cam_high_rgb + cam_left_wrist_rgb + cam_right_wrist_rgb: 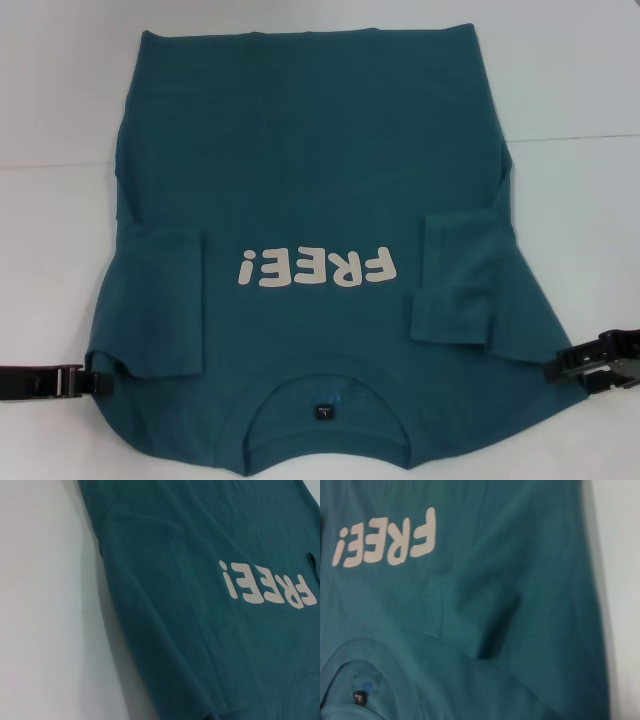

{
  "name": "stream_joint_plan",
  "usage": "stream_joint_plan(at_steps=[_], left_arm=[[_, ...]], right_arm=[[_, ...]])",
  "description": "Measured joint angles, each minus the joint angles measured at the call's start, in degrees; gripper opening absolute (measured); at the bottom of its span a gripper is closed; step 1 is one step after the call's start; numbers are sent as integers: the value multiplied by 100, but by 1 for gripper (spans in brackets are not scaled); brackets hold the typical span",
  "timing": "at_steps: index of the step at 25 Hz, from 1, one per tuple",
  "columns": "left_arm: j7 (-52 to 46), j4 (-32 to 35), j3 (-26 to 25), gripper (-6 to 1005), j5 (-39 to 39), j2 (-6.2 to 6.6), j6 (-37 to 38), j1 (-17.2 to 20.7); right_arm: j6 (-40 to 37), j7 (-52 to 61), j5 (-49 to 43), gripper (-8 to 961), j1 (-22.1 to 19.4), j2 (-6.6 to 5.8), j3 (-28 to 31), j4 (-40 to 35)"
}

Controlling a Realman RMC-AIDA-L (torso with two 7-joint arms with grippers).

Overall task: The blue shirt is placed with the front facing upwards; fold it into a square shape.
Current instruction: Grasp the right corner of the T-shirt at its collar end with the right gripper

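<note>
The blue shirt [320, 180] lies flat on the white table [60, 100], front up, with its collar [325, 385] and dark neck label [325, 411] at the near edge. Its off-white "FREE!" print [315, 268] reads upside down from here. Both short sleeves are folded inward onto the body, one at the left [160, 300] and one at the right [460, 280]. My left gripper [90, 381] sits low at the shirt's left shoulder edge. My right gripper [570, 360] sits at the right shoulder edge. The wrist views show the shirt [200, 630] [495, 605], its print and some of the white table.
Bare white table surface surrounds the shirt on the left, right and far side. A faint seam line crosses the table [560, 145] behind the shirt's middle. The shirt's collar end reaches the near edge of the head view.
</note>
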Motion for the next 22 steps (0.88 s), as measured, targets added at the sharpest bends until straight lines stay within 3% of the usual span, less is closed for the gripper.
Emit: stream_joint_plan(at_steps=[15,22], left_arm=[[53,15,-9,33,-7,7,10,13],[62,25,-9,33,-6,9,7,6]], right_arm=[[-67,-53,351,859,80,44,19,-14],[-227,-5,329,858,-18,-119,40,-131]])
